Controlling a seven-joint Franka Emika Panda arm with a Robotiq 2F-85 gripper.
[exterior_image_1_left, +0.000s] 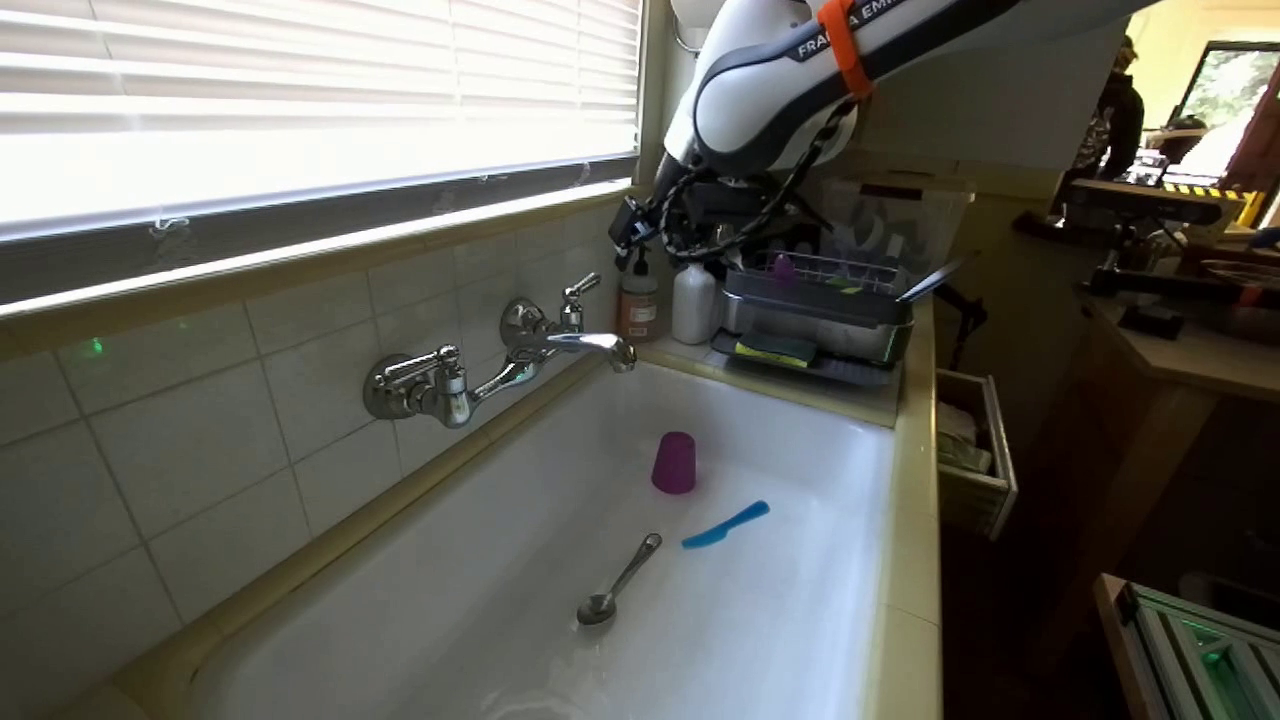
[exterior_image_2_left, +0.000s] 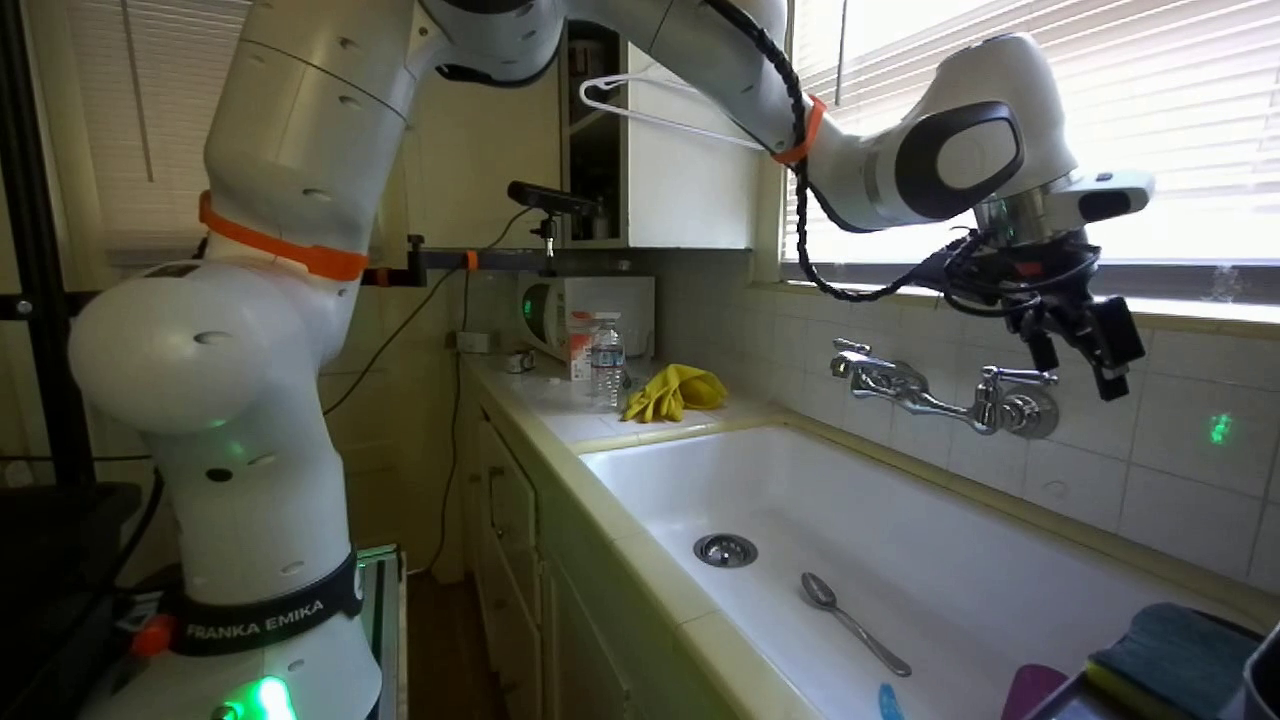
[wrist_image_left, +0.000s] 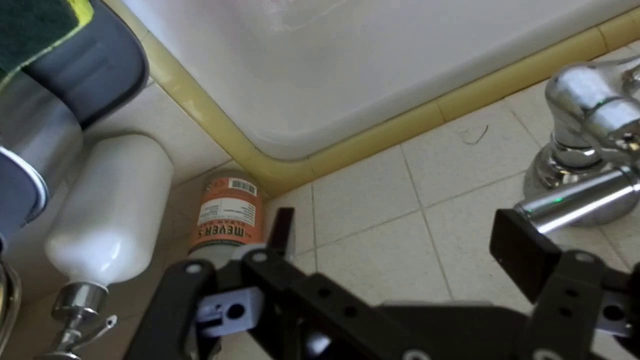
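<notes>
Your white sink (exterior_image_1_left: 780, 620) sits below a bright window (exterior_image_1_left: 300, 90), by pale tiles (exterior_image_1_left: 180, 440). The soap (exterior_image_1_left: 638, 305) stands on the ledge (wrist_image_left: 175, 130) at the sink's corner, next to a white bottle (wrist_image_left: 115, 205); its label (wrist_image_left: 229, 212) is orange. Your claw (wrist_image_left: 397, 235) is spread wide near the soap. Only the wrist view lets you read "MEYER'S" on it; only an exterior view shows you yellow gloves (exterior_image_2_left: 680, 390).

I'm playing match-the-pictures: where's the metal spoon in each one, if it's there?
In an exterior view: metal spoon low, near the middle.
In an exterior view: metal spoon low, right of the middle.
Wrist view: not in it.
Shared landmark: the shiny tap, only partly seen in the wrist view.
</notes>
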